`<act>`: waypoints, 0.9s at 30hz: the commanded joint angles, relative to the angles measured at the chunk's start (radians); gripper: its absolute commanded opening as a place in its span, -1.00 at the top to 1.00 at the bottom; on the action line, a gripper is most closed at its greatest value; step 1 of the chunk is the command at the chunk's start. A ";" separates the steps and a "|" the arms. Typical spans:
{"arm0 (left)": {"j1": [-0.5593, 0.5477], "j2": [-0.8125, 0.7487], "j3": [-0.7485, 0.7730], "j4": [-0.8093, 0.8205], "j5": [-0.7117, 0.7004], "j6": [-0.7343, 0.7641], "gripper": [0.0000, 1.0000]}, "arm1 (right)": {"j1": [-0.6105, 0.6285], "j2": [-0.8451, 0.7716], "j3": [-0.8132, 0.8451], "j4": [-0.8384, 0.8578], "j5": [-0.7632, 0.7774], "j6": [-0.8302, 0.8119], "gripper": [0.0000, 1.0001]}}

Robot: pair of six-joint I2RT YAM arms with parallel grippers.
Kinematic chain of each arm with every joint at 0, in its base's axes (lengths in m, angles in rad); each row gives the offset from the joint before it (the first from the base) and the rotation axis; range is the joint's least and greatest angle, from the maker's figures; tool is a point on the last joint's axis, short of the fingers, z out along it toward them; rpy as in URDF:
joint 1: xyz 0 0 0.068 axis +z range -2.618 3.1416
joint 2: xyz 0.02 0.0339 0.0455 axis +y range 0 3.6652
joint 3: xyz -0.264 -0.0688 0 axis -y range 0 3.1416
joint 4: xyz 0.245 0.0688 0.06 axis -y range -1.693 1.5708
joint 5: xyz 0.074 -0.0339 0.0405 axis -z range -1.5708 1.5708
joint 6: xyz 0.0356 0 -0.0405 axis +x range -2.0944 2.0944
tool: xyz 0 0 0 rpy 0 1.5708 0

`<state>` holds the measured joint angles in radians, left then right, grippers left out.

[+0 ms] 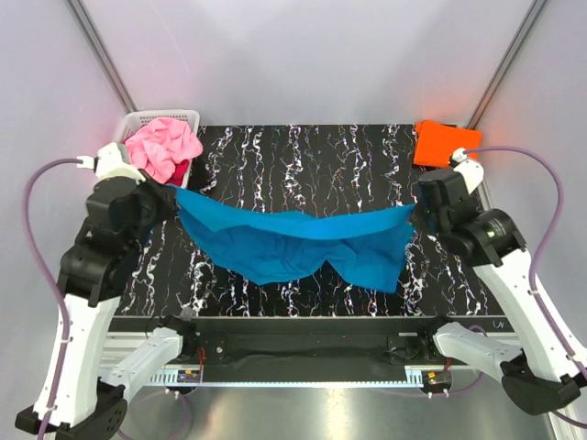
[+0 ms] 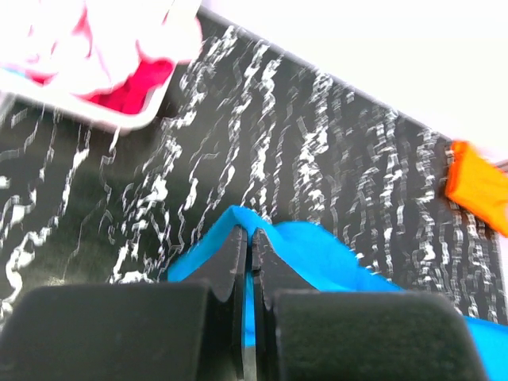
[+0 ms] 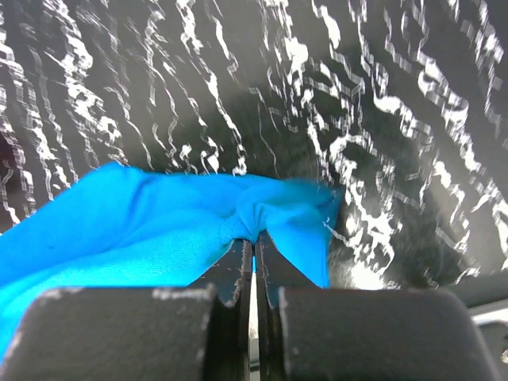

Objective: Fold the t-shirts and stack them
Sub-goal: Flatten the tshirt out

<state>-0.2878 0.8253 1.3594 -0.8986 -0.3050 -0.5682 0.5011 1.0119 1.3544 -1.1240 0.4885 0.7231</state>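
Turquoise t-shirt [image 1: 293, 240] strung out to the right of the white lattice basket [image 1: 188, 116], sagging mid-span onto the black marbled table [image 1: 303, 156]. Left gripper [image 1: 170, 197], just in front of the basket, clenched on one corner of the cloth. Right gripper [image 1: 417, 215], far right of the basket, pinched shut on the opposite corner (only a small bunched fold between the fingers in the wrist view). Pink t-shirt [image 1: 163, 147] heaped in the basket; folded orange t-shirt [image 1: 443, 142] well to its right. Likely failures: a corner slipping free if stretched harder; slack hem dragging and creasing on lay-down; left end snagging the basket rim.
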 commanded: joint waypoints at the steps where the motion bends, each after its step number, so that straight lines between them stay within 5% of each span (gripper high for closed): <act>1: -0.001 -0.008 0.125 0.032 0.056 0.103 1.00 | 0.007 -0.004 0.106 -0.019 0.068 -0.123 1.00; 16: -0.002 0.132 0.535 0.124 0.254 0.266 1.00 | 0.005 -0.044 0.439 0.124 0.058 -0.408 1.00; 27: -0.002 0.247 0.710 0.144 0.178 0.295 1.00 | 0.005 0.011 0.577 0.228 0.058 -0.562 1.00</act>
<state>-0.2878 1.0386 2.0323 -0.8185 -0.0975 -0.2981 0.5022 0.9871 1.8980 -0.9787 0.5156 0.2443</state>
